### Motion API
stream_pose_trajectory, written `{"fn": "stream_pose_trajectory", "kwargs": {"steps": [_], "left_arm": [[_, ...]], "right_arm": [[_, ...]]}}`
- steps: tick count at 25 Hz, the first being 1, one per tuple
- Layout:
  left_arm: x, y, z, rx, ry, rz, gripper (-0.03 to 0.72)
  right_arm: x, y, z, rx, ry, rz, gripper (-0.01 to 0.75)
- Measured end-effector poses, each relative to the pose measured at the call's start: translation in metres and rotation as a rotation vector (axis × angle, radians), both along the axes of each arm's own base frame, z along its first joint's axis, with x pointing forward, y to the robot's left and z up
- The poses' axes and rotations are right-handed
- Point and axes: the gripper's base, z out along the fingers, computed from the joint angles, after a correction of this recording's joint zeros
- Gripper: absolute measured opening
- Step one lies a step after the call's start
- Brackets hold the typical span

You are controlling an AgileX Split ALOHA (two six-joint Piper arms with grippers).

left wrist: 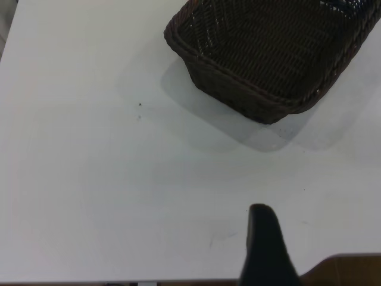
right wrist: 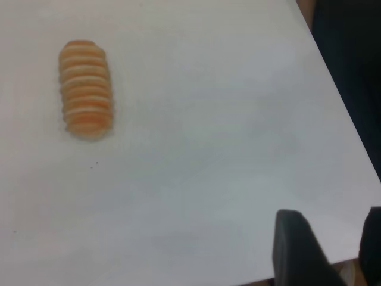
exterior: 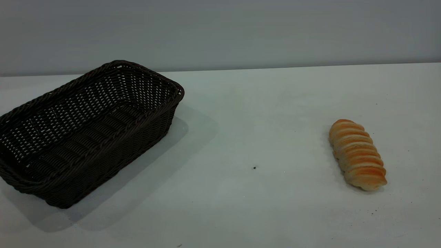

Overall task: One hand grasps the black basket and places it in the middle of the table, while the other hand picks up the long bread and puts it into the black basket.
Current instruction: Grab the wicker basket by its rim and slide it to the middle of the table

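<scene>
Right fingers (right wrist: 324, 250) apart, holding nothing; left fingers (left wrist: 265, 244) open, also empty; black basket (exterior: 86, 131) far from long bread (exterior: 357, 154)

A: Count on the surface (exterior: 241, 103)?
B: One basket (exterior: 86, 134), woven, dark. One bread (exterior: 357, 154), ribbed, orange.
A: Anything else?
B: One dark speck (exterior: 254, 167), and a few fainter ones near the bread.

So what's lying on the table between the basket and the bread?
Only bare table with a tiny dark speck, in the exterior view, between black basket and long bread.
</scene>
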Motion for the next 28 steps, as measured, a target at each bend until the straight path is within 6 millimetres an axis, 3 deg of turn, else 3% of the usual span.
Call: {"fn": "stream_pose_trajectory", "kwargs": {"steps": [16,28], "left_arm": [[0.0000,0.0000,0.0000,0.000,0.000,-0.001,0.544],[0.0003,0.0034,0.0000,0.001,0.000,-0.201,0.544]], "right_arm": [[0.0000,0.0000,0.0000,0.000,0.000,0.000,0.239],[0.0001,0.0000,0.0001,0.000,-0.001,0.000,0.239]]}}
